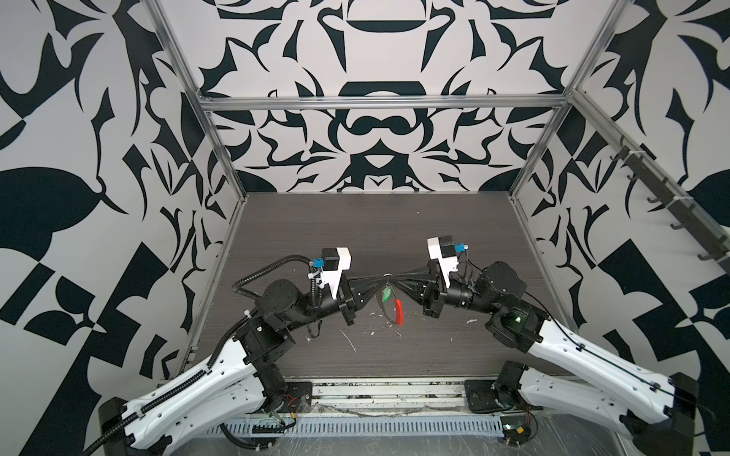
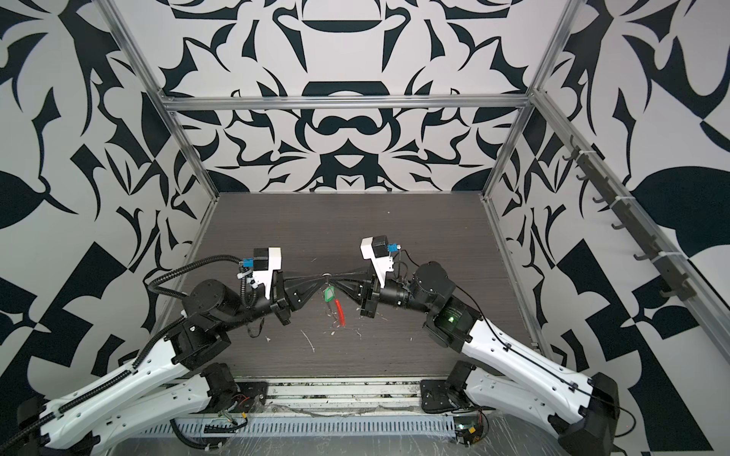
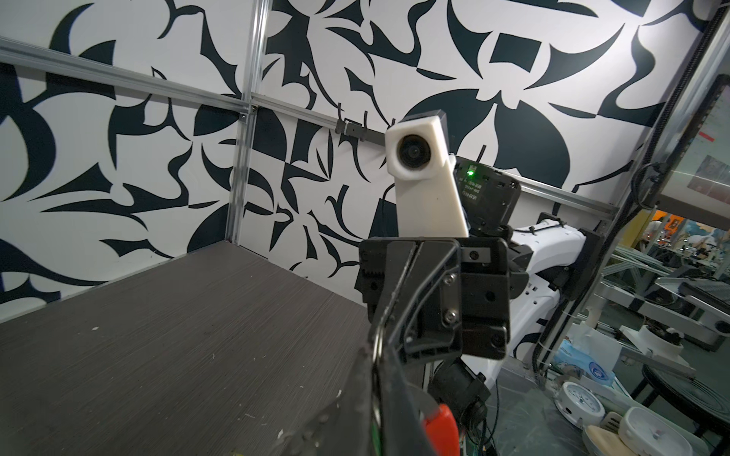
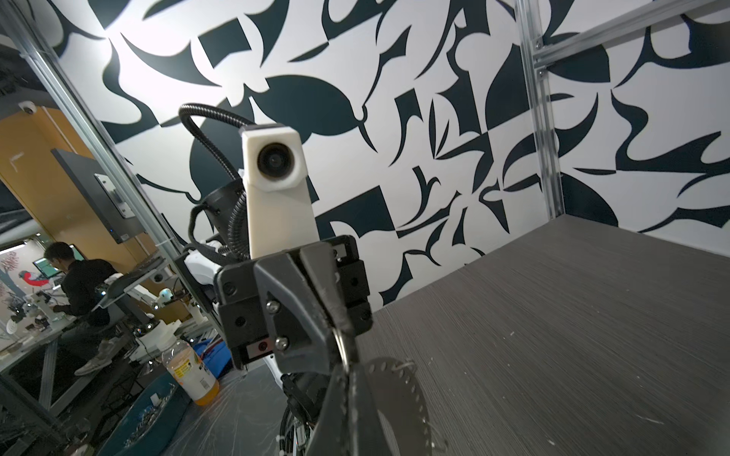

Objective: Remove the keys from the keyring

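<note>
Aloft, the right hand (image 1: 397, 276) clamps the keyring (image 1: 398, 311); I cannot tell whether the left hand (image 1: 380, 278) grips it.

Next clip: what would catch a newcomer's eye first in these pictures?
The two arms meet tip to tip above mid-table, left fingers facing right fingers, with the keyring dangling from that spot, its red sleeve and a green tag bright against the dark table. Bold black-and-white patterned walls surround them, and white scraps litter the tabletop below.

White scraps (image 1: 350, 342) — on dark table (image 1: 355, 225).
</note>
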Controlling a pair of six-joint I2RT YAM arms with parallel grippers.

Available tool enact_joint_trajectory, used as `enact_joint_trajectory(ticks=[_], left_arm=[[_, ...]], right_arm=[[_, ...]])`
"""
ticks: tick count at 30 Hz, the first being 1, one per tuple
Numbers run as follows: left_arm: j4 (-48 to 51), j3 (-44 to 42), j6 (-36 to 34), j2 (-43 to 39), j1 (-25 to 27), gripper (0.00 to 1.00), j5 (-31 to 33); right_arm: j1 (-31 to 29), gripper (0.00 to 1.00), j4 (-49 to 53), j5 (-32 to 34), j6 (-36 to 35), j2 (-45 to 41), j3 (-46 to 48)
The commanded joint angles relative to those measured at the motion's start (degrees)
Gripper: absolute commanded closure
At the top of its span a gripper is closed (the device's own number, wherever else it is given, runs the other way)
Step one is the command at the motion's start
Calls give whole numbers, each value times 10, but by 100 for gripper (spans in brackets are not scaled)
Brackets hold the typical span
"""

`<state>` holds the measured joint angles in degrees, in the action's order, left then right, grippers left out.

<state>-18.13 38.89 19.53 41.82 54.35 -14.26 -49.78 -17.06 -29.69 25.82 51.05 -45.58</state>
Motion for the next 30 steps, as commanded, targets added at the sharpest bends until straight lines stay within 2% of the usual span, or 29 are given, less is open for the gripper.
enact_joint_trajectory(ticks=[1,6,10,16,30], left_arm=[[38,10,7,-23,0,70,11],[126,32,-22,-55,-1,65,27],[188,63,-45,-47,0,62,16],[219,93,-68,-10,-1,60,-14],[265,134,-85,61,0,68,-77]], right_arm=[[-1,100,97,25,-54,-15,-62],[-1,100,272,27,-127,2,-137],[-1,100,358,23,-166,20,-180],[-1,100,442,17,-204,48,-228],[-1,100,545,-19,-259,76,-288]])
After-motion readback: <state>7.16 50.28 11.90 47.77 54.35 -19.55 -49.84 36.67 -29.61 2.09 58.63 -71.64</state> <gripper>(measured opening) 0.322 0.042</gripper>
